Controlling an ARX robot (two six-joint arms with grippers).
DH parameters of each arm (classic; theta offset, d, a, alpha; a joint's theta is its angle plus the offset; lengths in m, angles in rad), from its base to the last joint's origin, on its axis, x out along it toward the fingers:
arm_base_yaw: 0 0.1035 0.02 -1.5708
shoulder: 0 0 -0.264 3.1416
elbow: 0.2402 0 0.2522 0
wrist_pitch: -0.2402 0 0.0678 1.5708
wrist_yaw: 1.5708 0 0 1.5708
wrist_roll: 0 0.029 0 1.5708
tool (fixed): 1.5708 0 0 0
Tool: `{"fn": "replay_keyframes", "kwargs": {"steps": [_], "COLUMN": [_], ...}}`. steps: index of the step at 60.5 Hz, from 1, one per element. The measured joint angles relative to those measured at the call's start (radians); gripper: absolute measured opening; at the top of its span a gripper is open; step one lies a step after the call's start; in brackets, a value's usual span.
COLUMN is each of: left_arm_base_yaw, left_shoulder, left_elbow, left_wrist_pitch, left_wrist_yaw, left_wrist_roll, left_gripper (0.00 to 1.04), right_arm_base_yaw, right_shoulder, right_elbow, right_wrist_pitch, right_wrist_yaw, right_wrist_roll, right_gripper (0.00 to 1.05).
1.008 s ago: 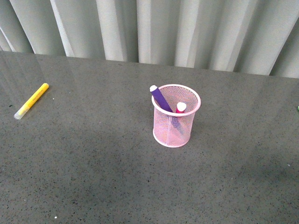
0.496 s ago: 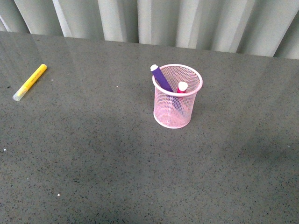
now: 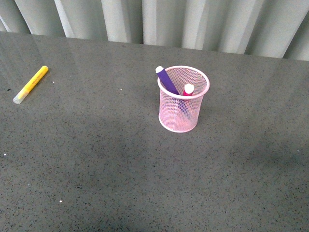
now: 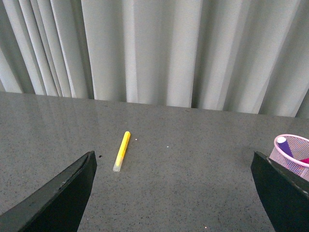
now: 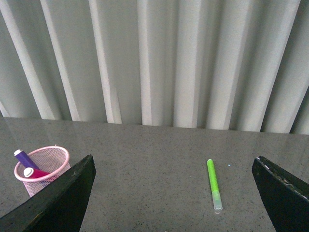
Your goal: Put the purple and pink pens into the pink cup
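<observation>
Both pairs of my fingers are spread wide with nothing between them, and neither arm shows in the front view. From there, the pink cup (image 3: 184, 99) stands upright on the grey table (image 3: 96, 159), a little right of the middle. The purple pen (image 3: 167, 81) leans inside it, cap up past the rim on the left, and the pink pen (image 3: 188, 90) stands beside it, cap just above the rim. A yellow marker (image 3: 30, 84) lies flat far off to the left, well apart from the cup, with a curtain (image 3: 159, 19) behind the table.

At my left wrist, the left gripper (image 4: 174, 193) frames bare table; its dark fingers (image 4: 58, 198) sit at the edges, the marker between them farther off, the cup at one side.

At my right wrist, the right gripper (image 5: 174, 193) is likewise parted. A green marker (image 5: 214, 185) lies flat between the fingers' lines, the cup holding both pens near one finger.
</observation>
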Motion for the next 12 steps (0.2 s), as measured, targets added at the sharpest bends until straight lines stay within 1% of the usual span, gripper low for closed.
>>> {"fn": "replay_keyframes", "kwargs": {"steps": [12], "left_arm_base_yaw": [0.000], "left_shoulder": [0.000], "left_elbow": [0.000], "left_wrist_pitch": [0.000], "left_wrist_yaw": [0.000], "left_wrist_roll": [0.000], "left_gripper": [0.98], "right_arm_base_yaw": [0.000], "right_shoulder": [0.000], "right_elbow": [0.000], "right_wrist_pitch": [0.000], "right_wrist_yaw": [0.000], "right_wrist_roll": [0.000], "right_gripper": [0.98]}}
